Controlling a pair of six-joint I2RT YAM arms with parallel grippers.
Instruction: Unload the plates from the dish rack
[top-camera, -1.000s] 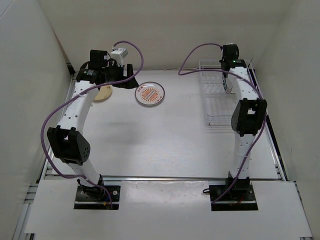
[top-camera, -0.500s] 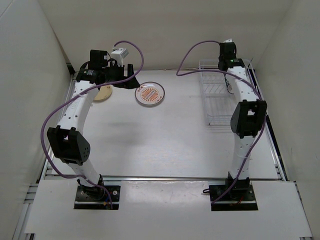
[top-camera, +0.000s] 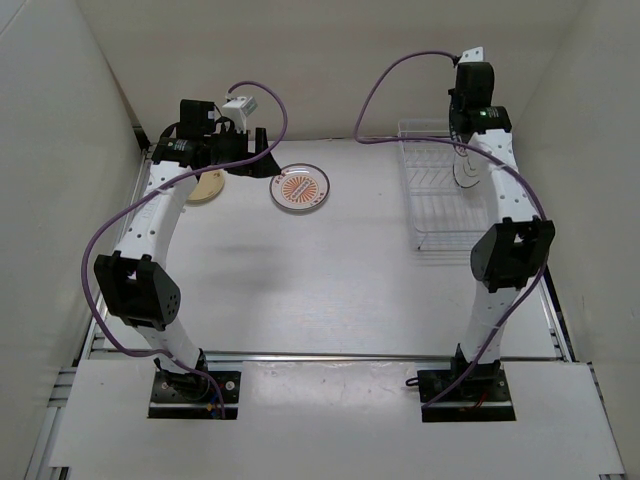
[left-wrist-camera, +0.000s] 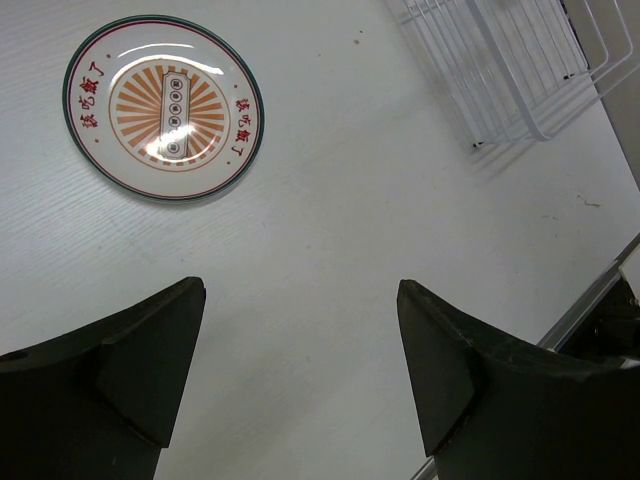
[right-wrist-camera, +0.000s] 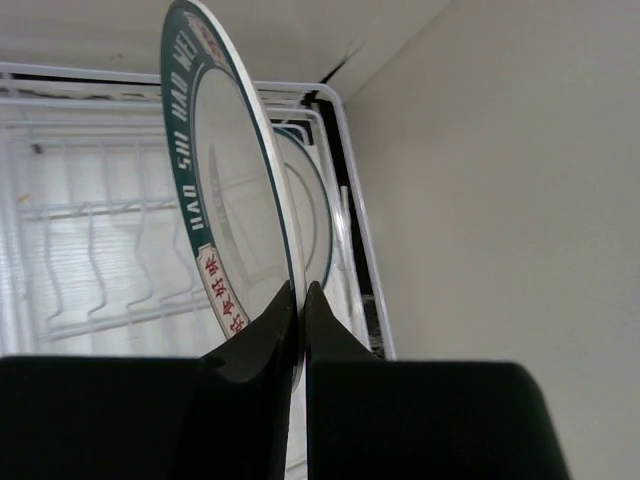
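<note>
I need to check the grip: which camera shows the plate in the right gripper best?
Right wrist: the plate shows close up, rim pinched in the right gripper. Top external shows it small; left wrist misses it.

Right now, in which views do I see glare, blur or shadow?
Left wrist view: glare spots on the orange-rayed plate; the left fingers are dark and soft. Right wrist view: the dish rack behind the held plate is washed out and blurry. Top view: a faint shadow on the table.

— What's the surface?
— A white table (top-camera: 330, 270), with pale walls (top-camera: 60, 180) on three sides.
— And along the near edge?
— A metal rail (top-camera: 330, 355), then a white panel (top-camera: 330, 420).
</note>
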